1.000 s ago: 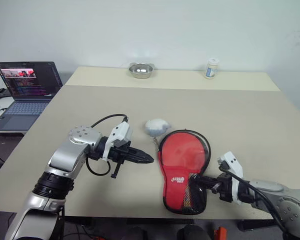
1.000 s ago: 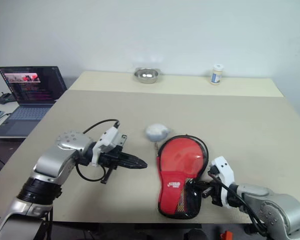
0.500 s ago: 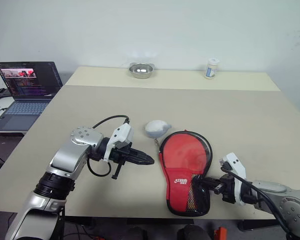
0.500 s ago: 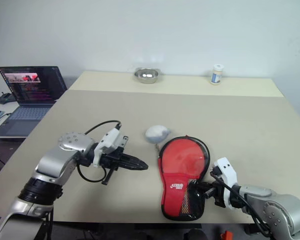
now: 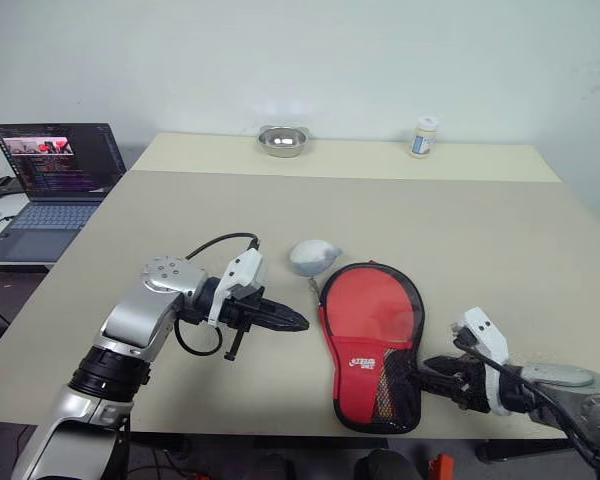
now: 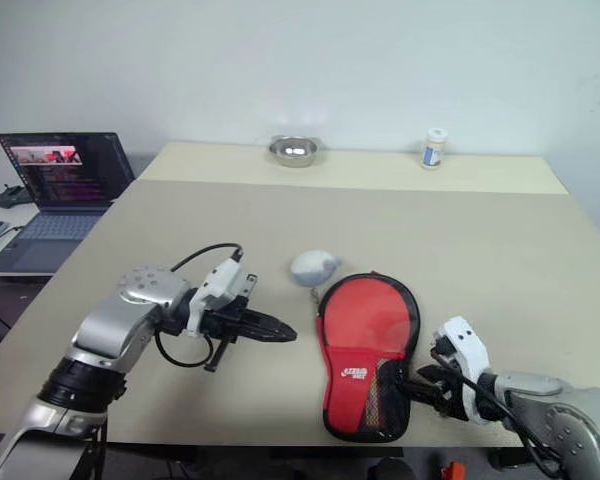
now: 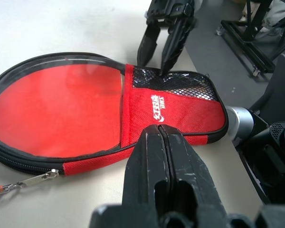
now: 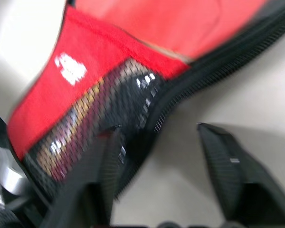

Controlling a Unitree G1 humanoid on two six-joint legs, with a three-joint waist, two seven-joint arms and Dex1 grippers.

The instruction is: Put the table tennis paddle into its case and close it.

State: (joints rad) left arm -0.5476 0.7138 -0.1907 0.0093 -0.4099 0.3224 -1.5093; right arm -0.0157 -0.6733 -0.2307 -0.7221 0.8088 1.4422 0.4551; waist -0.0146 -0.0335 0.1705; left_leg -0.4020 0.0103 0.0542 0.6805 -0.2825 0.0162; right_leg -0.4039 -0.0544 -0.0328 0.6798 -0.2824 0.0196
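Your red case (image 5: pixel 371 338) lies flat on the table (image 5: pixel 500 240) near its front edge, the table tennis paddle (image 7: pixel 57 111) inside it with its red face showing through the clear window. Your right gripper (image 5: pixel 432 374), fingers spread apart, sits at the case's mesh pocket end, grasping nothing. Your left gripper (image 5: pixel 292 320), clenched empty, hovers just left of the case. A grey pouch (image 5: pixel 312 255) rests just behind the case.

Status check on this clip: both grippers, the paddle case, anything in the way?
Left gripper shut, holding nothing, beside the case. Right gripper open at the case's mesh end. Paddle in the zipped case. Nothing blocking.
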